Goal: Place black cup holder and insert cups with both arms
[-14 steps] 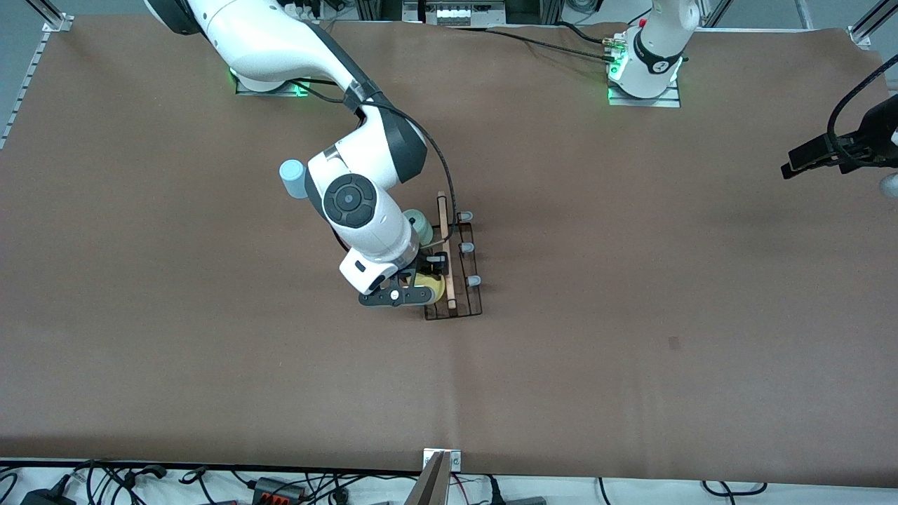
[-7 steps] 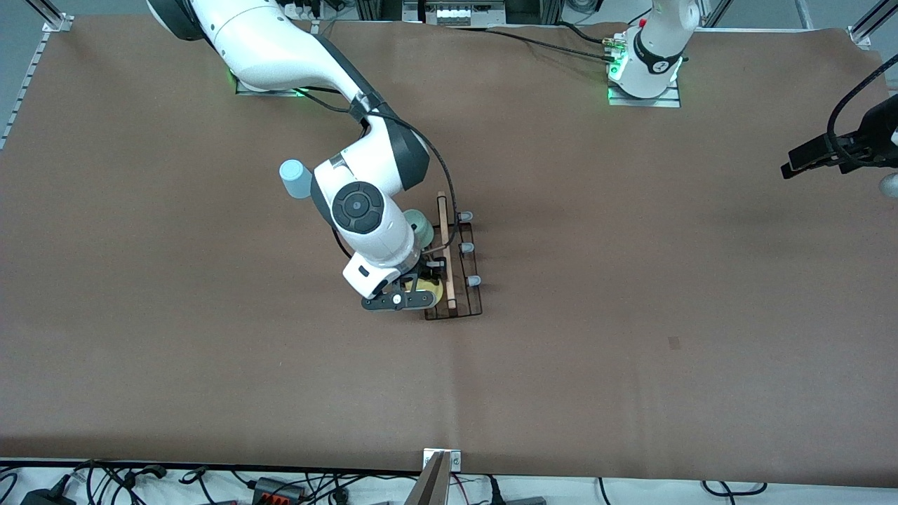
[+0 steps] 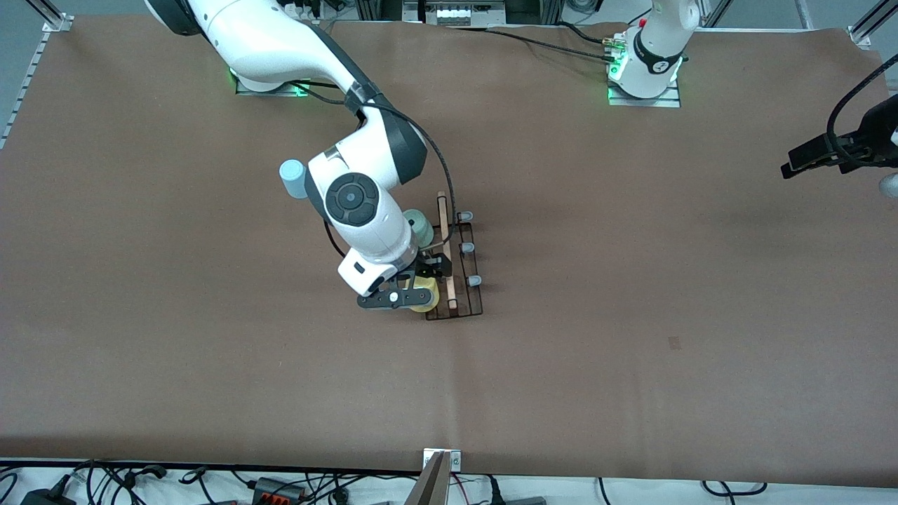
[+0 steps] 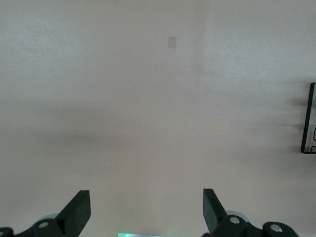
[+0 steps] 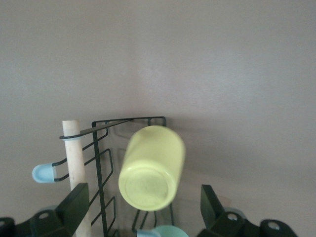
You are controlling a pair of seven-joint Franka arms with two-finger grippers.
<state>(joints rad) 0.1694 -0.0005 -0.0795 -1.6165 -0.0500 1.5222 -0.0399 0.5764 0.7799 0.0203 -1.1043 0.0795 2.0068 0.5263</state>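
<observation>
The black cup holder point(image 3: 467, 300) lies mid-table with its wooden handle point(image 3: 446, 245) and grey-tipped prongs point(image 3: 465, 247). The yellow cup point(image 3: 424, 296) sits tilted, bottom up, on the holder's end nearest the front camera. The pale green cup point(image 3: 421, 226) sits at the holder's other end. The pale blue cup point(image 3: 292, 177) stands on the table beside the right arm's elbow. My right gripper point(image 3: 423, 282) is over the yellow cup point(image 5: 150, 168), open point(image 5: 142, 207), with its fingers clear of the cup. My left gripper point(image 3: 807, 158) waits open point(image 4: 146, 210) at the left arm's end of the table.
The brown table point(image 3: 631, 280) is bare around the holder. The right wrist view shows the holder's wire frame point(image 5: 101, 163), handle point(image 5: 74, 148) and the green cup's rim point(image 5: 165, 231). The left wrist view shows the holder's corner point(image 4: 308, 118). Cables lie along the near edge.
The right wrist shifted a little toward the front camera, then back. The yellow cup now shows more fully beside the gripper. The left arm has not moved.
</observation>
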